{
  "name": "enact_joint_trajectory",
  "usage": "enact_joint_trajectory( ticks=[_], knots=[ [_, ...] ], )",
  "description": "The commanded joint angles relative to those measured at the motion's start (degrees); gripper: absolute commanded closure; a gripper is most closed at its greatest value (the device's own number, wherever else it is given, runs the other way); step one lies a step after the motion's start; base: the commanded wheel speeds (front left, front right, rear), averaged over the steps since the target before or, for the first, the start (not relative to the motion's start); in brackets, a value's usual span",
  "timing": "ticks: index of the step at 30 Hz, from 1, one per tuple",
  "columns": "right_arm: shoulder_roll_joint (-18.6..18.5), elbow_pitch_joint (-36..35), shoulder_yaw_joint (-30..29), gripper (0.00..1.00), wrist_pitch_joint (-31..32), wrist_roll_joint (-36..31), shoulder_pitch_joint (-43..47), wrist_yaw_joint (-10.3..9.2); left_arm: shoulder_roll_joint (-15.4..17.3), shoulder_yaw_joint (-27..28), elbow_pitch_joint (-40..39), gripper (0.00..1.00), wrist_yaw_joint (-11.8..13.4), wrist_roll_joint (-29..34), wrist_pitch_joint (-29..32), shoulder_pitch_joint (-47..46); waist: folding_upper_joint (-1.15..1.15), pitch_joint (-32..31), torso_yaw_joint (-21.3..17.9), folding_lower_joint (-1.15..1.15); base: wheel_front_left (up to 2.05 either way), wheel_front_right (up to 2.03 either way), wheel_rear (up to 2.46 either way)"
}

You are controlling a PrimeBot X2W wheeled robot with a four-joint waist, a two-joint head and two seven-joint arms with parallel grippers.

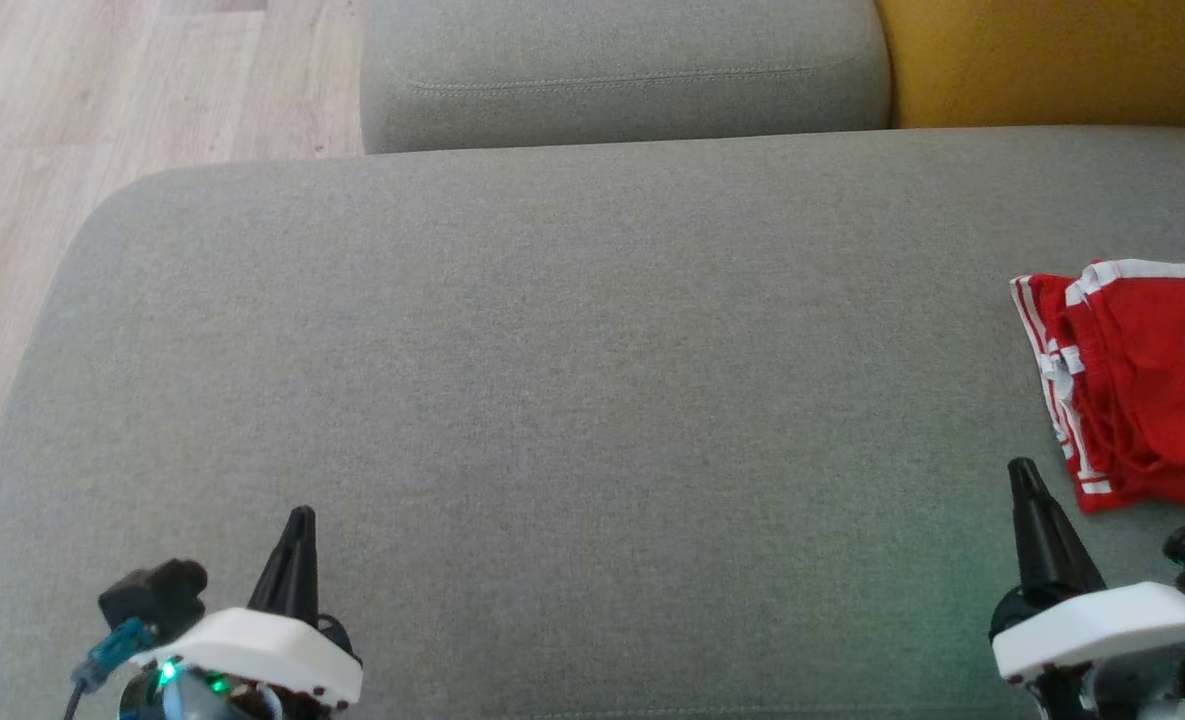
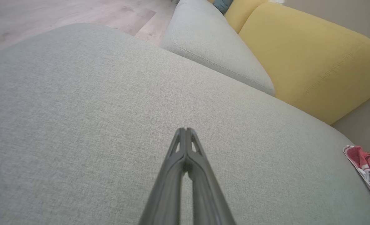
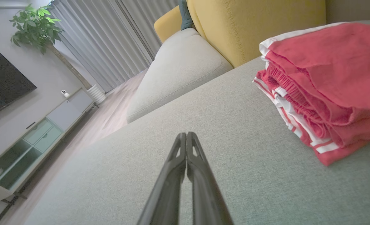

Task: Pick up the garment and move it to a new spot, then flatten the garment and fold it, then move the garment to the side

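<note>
Garment (image 1: pixel 1142 390) folded at right of sofa (image 1: pixel 552 350). Left gripper (image 1: pixel 300 514), right gripper (image 1: pixel 1023 468): fingers together, empty. Risk: right gripper, near, brushes stack and loose layers slump.

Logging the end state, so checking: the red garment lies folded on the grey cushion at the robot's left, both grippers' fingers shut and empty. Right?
Not quite: the red garment lies at the robot's right, near the right gripper, as the head view shows. The rest holds: folded on the grey cushion, left gripper and right gripper fingers shut and empty.
</note>
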Motion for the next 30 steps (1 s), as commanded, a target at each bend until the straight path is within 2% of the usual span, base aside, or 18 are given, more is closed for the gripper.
enact_joint_trajectory(
  ticks=[1,30],
  knots=[
    [-0.97,-1.39,0.28,1.0,-0.6,1.93,-2.85,-0.02,0.08,1.72,-1.43,1.0,-0.6,-1.61,0.35,-3.42,0.0,0.0,-0.02,0.0,0.0,0.0,0.0],
    [-1.35,2.8,0.01,1.0,-0.66,20.97,-6.12,-0.03,-1.37,6.64,-0.84,1.0,-3.76,-19.53,4.51,-5.18,0.0,0.08,-0.41,0.0,0.0,0.0,0.0]
  ],
)
